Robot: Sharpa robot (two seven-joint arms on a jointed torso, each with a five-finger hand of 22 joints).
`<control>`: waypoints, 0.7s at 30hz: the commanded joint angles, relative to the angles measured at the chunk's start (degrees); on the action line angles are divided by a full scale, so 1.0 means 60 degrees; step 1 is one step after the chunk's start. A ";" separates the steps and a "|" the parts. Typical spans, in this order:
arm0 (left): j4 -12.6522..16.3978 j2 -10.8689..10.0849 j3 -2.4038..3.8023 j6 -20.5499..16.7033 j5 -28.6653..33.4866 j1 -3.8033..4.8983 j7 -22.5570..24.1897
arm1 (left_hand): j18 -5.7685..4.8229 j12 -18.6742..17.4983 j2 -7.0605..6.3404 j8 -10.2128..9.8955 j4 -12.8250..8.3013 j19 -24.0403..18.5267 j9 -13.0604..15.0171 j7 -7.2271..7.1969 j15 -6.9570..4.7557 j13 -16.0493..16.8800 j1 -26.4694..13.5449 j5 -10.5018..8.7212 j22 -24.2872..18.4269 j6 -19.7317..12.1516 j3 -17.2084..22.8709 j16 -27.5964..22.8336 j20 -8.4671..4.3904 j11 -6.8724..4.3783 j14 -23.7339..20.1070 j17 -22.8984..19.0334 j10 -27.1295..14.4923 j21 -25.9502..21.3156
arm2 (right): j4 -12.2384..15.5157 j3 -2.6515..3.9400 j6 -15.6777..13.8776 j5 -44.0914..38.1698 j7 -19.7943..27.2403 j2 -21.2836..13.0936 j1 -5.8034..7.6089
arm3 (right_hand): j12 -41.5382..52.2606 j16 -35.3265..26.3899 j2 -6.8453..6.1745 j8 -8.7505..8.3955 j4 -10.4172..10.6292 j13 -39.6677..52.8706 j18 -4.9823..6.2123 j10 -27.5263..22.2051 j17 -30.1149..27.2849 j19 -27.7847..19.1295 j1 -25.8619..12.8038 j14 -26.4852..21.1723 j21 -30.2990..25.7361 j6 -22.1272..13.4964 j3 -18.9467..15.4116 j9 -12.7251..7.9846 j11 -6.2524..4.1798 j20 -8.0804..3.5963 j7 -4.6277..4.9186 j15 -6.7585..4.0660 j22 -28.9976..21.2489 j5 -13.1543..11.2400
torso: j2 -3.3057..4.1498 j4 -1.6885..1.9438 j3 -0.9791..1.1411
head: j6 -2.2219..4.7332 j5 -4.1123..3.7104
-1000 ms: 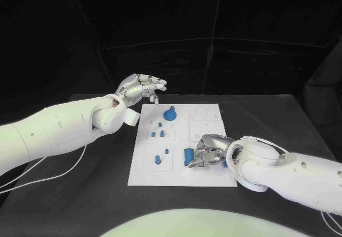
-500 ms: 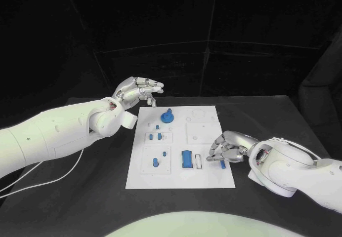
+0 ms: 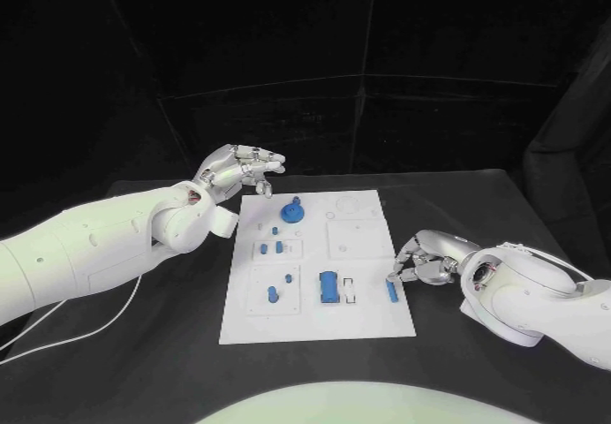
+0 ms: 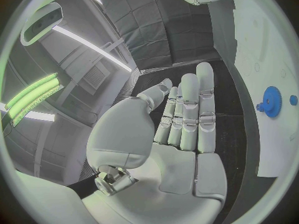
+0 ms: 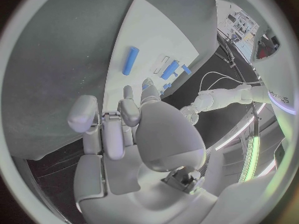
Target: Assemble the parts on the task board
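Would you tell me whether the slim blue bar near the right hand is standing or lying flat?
Lying flat. The blue bar rests lengthwise on the white board, apart from the right hand, which holds nothing.

A black table (image 3: 153,353) carries a thin white cable (image 3: 77,322) trailing across its left side.

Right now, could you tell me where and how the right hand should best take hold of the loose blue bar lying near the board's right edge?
Probably pinch the blue bar across its narrow width at mid-length, coming straight down. It lies flat on the board, long axis running near to far, both long sides free. The right hand hovers beside it, holding nothing.
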 commanded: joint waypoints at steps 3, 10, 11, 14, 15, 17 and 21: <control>0.0004 0.0017 0.0001 0.0130 0.0035 0.0006 0.0044 | 0.0055 -0.0041 0.0039 -0.0064 -0.0044 0.0087 0.0006 0.0080 0.0007 0.0007 0.0034 -0.0009 -0.0014 -0.0001 -0.0034 -0.0005 -0.0005 0.0034 -0.0087 -0.0017 -0.0062 -0.0036 | -0.0054 0.0002 0.0577 -0.0908 -0.0845 0.0087 0.0001 | -0.0054 0.0008 -0.0071 -0.0066 0.0190 0.0025 -0.0124 0.0081 0.1132 0.0015 -0.0354 0.0733 0.0026 0.0204 -0.0241 -0.0040 0.0010 0.0045 -0.0041 0.0039 -0.0004 0.0065 | 0.0008 0.0053 -0.0014 | -0.0008 -0.0066; 0.0004 0.0000 -0.0004 0.0131 0.0035 0.0003 0.0051 | 0.0053 -0.0043 0.0034 -0.0070 -0.0032 0.0088 0.0005 0.0088 0.0011 0.0007 0.0010 -0.0010 -0.0020 -0.0006 -0.0051 -0.0002 -0.0003 0.0041 -0.0091 -0.0022 -0.0066 -0.0042 | -0.0184 0.0000 0.1405 -0.1007 -0.1234 0.0264 -0.0046 | -0.0114 -0.0022 -0.0176 -0.0091 0.0405 0.0008 -0.0113 0.0077 0.1086 -0.0025 -0.0533 0.0723 -0.0020 0.0303 -0.0447 -0.0072 -0.0020 0.0017 -0.0078 0.0011 -0.0067 -0.0650 | 0.0002 0.0050 -0.0019 | -0.0041 -0.0029; 0.0008 -0.0003 -0.0004 0.0137 0.0035 0.0002 0.0054 | 0.0053 -0.0043 0.0037 -0.0072 -0.0027 0.0088 0.0005 0.0089 0.0013 0.0007 0.0004 -0.0009 -0.0021 -0.0006 -0.0054 -0.0002 -0.0002 0.0042 -0.0091 -0.0024 -0.0066 -0.0044 | -0.0206 -0.0001 0.1549 -0.1017 -0.1293 0.0305 -0.0071 | -0.0138 -0.0030 -0.0201 -0.0111 0.0401 -0.0004 -0.0112 0.0069 0.1075 -0.0032 -0.0493 0.0720 -0.0029 0.0296 -0.0462 -0.0084 -0.0017 0.0014 -0.0076 0.0012 -0.0077 -0.0863 | 0.0003 0.0052 -0.0022 | -0.0049 -0.0034; 0.0012 -0.0008 -0.0005 0.0139 0.0035 0.0002 0.0059 | 0.0053 -0.0043 0.0037 -0.0072 -0.0027 0.0088 0.0005 0.0089 0.0013 0.0007 0.0004 -0.0009 -0.0021 -0.0006 -0.0054 -0.0002 -0.0002 0.0042 -0.0091 -0.0024 -0.0066 -0.0044 | -0.0249 -0.0001 0.1708 -0.1027 -0.1352 0.0389 -0.0105 | -0.0139 -0.0033 -0.0208 -0.0117 0.0391 -0.0001 -0.0111 0.0069 0.1071 -0.0034 -0.0468 0.0720 -0.0032 0.0296 -0.0461 -0.0087 -0.0017 0.0014 -0.0076 0.0012 -0.0080 -0.0892 | 0.0003 0.0043 -0.0022 | -0.0073 -0.0025; 0.0012 -0.0010 -0.0005 0.0140 0.0035 0.0002 0.0062 | 0.0053 -0.0043 0.0037 -0.0072 -0.0027 0.0088 0.0005 0.0089 0.0013 0.0007 0.0004 -0.0009 -0.0021 -0.0006 -0.0054 -0.0002 -0.0002 0.0042 -0.0091 -0.0024 -0.0066 -0.0044 | -0.0266 -0.0001 0.1744 -0.1029 -0.1364 0.0428 -0.0114 | -0.0139 -0.0033 -0.0208 -0.0117 0.0391 -0.0001 -0.0111 0.0070 0.1071 -0.0034 -0.0468 0.0720 -0.0032 0.0296 -0.0461 -0.0087 -0.0017 0.0014 -0.0076 0.0012 -0.0079 -0.0892 | 0.0002 0.0039 -0.0019 | -0.0077 -0.0020; 0.0013 -0.0012 -0.0005 0.0142 0.0035 0.0001 0.0066 | 0.0053 -0.0043 0.0037 -0.0072 -0.0027 0.0088 0.0005 0.0089 0.0013 0.0007 0.0004 -0.0009 -0.0021 -0.0006 -0.0054 -0.0002 -0.0002 0.0042 -0.0091 -0.0024 -0.0066 -0.0044 | -0.0290 -0.0001 0.1788 -0.1031 -0.1377 0.0490 -0.0130 | -0.0132 -0.0031 -0.0204 -0.0117 0.0384 0.0007 -0.0111 0.0073 0.1075 -0.0035 -0.0450 0.0720 -0.0033 0.0300 -0.0456 -0.0088 -0.0018 0.0014 -0.0077 0.0012 -0.0080 -0.0887 | -0.0003 0.0036 -0.0019 | -0.0084 -0.0025; 0.0014 -0.0016 -0.0006 0.0146 0.0035 0.0000 0.0071 | 0.0053 -0.0043 0.0037 -0.0072 -0.0027 0.0088 0.0005 0.0089 0.0013 0.0007 0.0004 -0.0009 -0.0021 -0.0006 -0.0054 -0.0002 -0.0002 0.0042 -0.0091 -0.0024 -0.0066 -0.0044 | -0.0335 -0.0002 0.1855 -0.1039 -0.1390 0.0608 -0.0162 | -0.0123 -0.0032 -0.0178 -0.0121 0.0350 0.0026 -0.0112 0.0080 0.1077 -0.0031 -0.0354 0.0722 -0.0032 0.0331 -0.0428 -0.0093 -0.0022 0.0011 -0.0080 0.0009 -0.0074 -0.0768 | -0.0001 0.0052 -0.0020 | -0.0066 -0.0047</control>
